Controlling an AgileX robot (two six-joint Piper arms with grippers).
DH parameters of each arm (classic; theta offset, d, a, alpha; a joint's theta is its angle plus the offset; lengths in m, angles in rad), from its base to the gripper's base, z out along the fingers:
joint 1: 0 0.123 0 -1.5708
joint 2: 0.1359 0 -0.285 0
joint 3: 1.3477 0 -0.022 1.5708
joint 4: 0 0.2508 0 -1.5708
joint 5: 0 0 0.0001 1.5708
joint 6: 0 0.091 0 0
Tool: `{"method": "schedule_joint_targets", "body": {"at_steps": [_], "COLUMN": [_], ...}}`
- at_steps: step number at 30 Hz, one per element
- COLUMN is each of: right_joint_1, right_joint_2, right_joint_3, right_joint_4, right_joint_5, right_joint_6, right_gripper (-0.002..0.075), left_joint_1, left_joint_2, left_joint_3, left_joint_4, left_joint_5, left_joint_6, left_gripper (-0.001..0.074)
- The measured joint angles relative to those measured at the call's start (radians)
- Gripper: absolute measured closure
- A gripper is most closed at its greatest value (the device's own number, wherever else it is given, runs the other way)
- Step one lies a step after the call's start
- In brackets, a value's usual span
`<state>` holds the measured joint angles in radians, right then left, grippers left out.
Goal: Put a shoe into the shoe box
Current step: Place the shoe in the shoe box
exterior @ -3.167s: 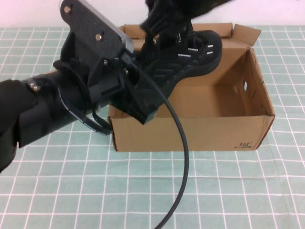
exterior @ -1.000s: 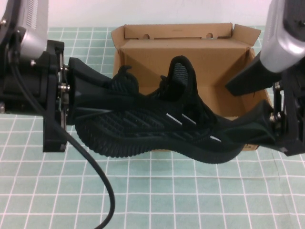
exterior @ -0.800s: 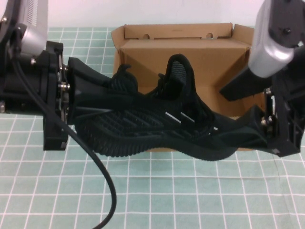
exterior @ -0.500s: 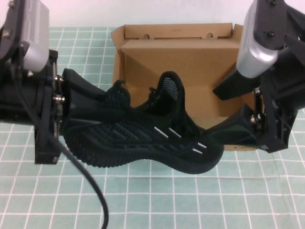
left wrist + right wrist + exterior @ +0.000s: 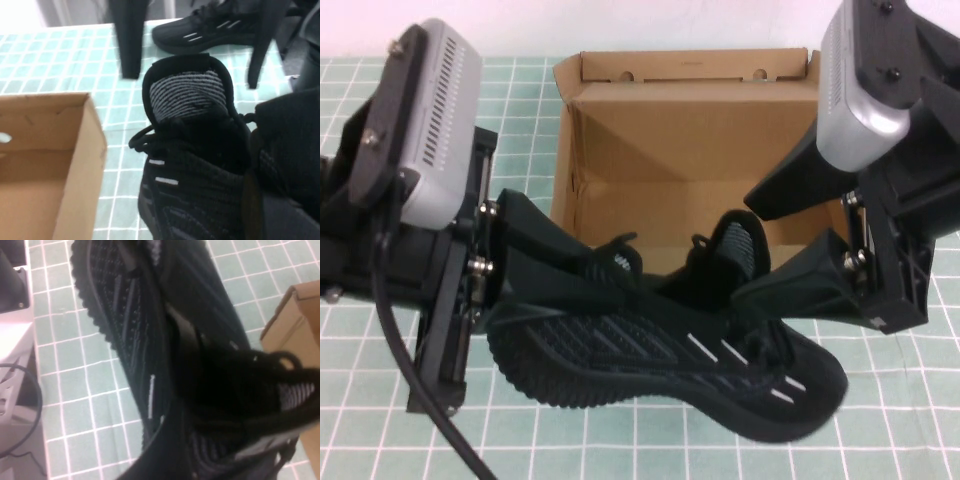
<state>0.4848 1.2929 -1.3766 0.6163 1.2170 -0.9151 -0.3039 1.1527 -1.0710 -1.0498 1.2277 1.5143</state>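
Shoe (image 5: 670, 370) not in box (image 5: 720, 130) yet: left hand (image 5: 535, 265) clenched on its heel, right hand (image 5: 775, 245) spread wide around the laces, shoe held in front of box.

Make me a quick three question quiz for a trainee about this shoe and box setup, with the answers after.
1. True or false: the shoe already lies inside the shoe box.
2. Which tool is shut on the shoe's heel end? A) left tool B) right tool
3. Fill in: the shoe box's flap lid stands ____.

Key
1. False. The shoe is held in the air in front of the box, on the robot's side, its side toward the camera.
2. A. The right tool stands open around the shoe's laced middle.
3. Open.
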Motion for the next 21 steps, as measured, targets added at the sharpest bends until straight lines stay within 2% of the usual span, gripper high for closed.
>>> {"method": "schedule_joint_targets", "body": {"at_steps": [16, 18, 21], "right_joint_1": [0.000, 0.000, 0.000], "right_joint_2": [0.071, 0.077, 0.080], "right_joint_3": [0.000, 0.000, 0.000], "right_joint_4": [0.065, 0.069, 0.071], "right_joint_5": [0.020, 0.020, 0.020], "right_joint_6": [0.000, 0.000, -0.002], "right_gripper": [0.0123, 0.0155, 0.0298], "left_joint_1": [-0.007, -0.007, -0.007], "left_joint_2": [0.000, 0.000, 0.000], "left_joint_3": [-0.091, -0.091, -0.091], "left_joint_4": [0.011, 0.014, 0.014], "left_joint_5": [0.006, 0.006, 0.008], "left_joint_6": [-0.005, -0.005, -0.007], "left_gripper": [0.0704, 0.0704, 0.0704]}}
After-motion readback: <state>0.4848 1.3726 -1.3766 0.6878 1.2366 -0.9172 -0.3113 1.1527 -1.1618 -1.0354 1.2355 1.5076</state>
